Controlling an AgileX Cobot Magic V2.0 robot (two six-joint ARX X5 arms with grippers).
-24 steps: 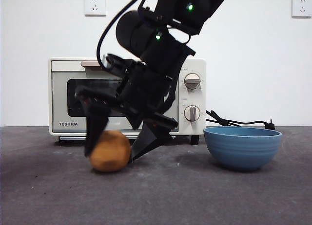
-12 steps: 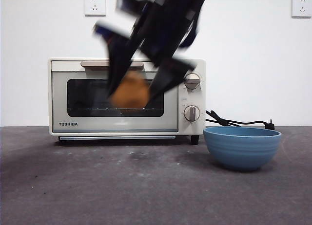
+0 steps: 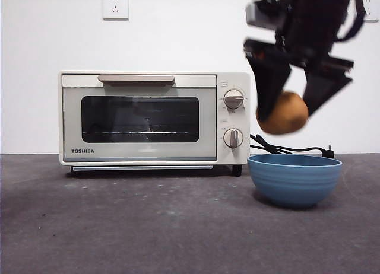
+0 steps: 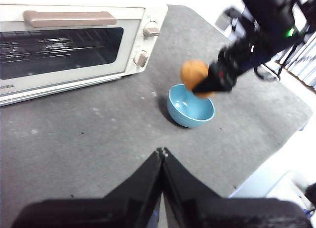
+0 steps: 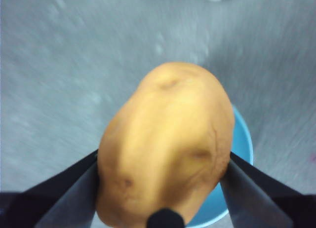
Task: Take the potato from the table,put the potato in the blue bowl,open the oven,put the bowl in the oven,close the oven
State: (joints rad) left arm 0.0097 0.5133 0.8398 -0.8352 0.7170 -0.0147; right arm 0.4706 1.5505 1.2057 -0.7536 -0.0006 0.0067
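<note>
Orange-tan potato (image 3: 282, 112): clamped in my right gripper (image 3: 290, 108) above blue bowl (image 3: 294, 179), unreleased. Left gripper (image 4: 162, 154): closed, waiting. Oven (image 3: 154, 118): door shut; bowl loading pending.

blue bowl (image 5: 239, 188) mostly hidden behind potato (image 5: 165, 144), table (image 5: 74, 65) blurred

- The potato (image 3: 283, 112) is orange-tan, with a few darker brown dimples.
- The blue bowl (image 3: 294, 179) is muted blue, faintly ridged in bands.
- The oven (image 3: 154, 117) is cream-white, with dark glass, a beige handle and 2 pale knobs.
- The surface (image 3: 148, 226) is dark grey, flecked pale.
- The right gripper (image 3: 294, 87) has black jaws.
</note>
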